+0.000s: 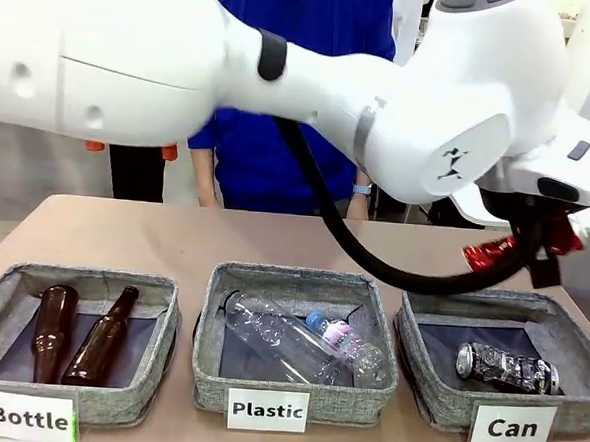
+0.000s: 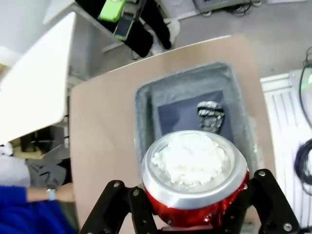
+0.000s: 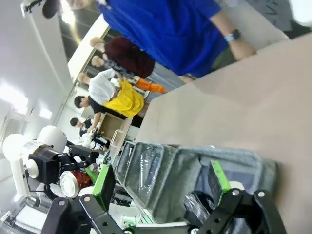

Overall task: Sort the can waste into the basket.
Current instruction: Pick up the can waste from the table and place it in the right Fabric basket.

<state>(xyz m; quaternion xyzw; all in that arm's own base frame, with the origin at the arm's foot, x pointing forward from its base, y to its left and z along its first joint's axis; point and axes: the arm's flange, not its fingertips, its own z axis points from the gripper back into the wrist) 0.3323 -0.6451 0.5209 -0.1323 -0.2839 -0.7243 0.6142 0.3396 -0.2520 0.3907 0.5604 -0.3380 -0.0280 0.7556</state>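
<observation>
Two fingers of the left gripper pinch the red can, held in the air above the "Can" basket. Black-and-silver can lies on its side inside that basket. Right gripper stands spread, nothing between its green pads. "Plastic" basket sits just beside the "Can" basket.

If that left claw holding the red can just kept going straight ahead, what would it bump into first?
Probably the Can basket: the left gripper, its fingers shut on the red can, points down into it. The black-and-silver can lies on the basket's floor, near that line; depth is hard to judge.
</observation>
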